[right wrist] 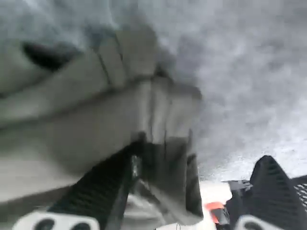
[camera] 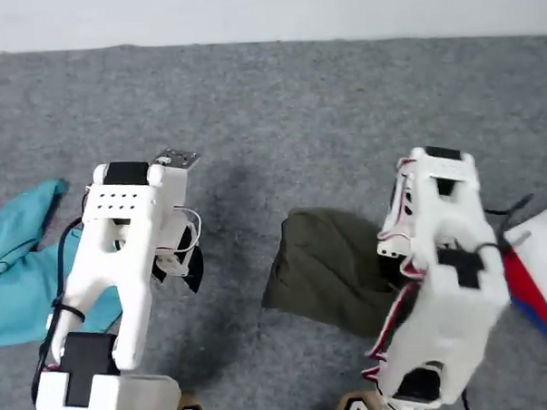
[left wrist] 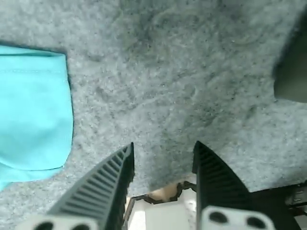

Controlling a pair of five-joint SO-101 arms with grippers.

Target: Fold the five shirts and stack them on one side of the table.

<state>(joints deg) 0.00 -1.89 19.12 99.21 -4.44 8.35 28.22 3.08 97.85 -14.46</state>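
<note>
Table (camera: 270, 123): grey felt surface, running back to a pale wall (camera: 265, 10) at the far edge.
Left arm (camera: 121, 257): white, standing on the left half of the table, wrist tipped down over bare felt.
Left gripper (left wrist: 163, 146): jaws spread with nothing between them. The ribbed black fingers (left wrist: 108, 187) hang above the felt, clear of any cloth.
Teal shirt (camera: 22, 261): lies loosely spread at the left edge of the table. From above, the left arm overlaps its right part. From the left wrist, a straight hemmed edge of it lies near the gripper but apart from it.
Right arm (camera: 444, 270): white, on the right half, bent over the right side of the olive shirt.
Right gripper (right wrist: 199, 158): jaws apart. A fold of olive cloth lies over one finger and sags into the gap, and the other finger stands clear of it. I cannot tell how much cloth is caught.
Olive shirt (camera: 326, 266): dark bundle near the middle of the table, between the two arms and closer to the right one, which hides its right side.
Red, white and blue shirt (camera: 540, 275): at the right edge of the table, just beside the right arm.
Spacing: teal and olive shirts are well apart with bare felt between them. All three shirts lie separately.
</note>
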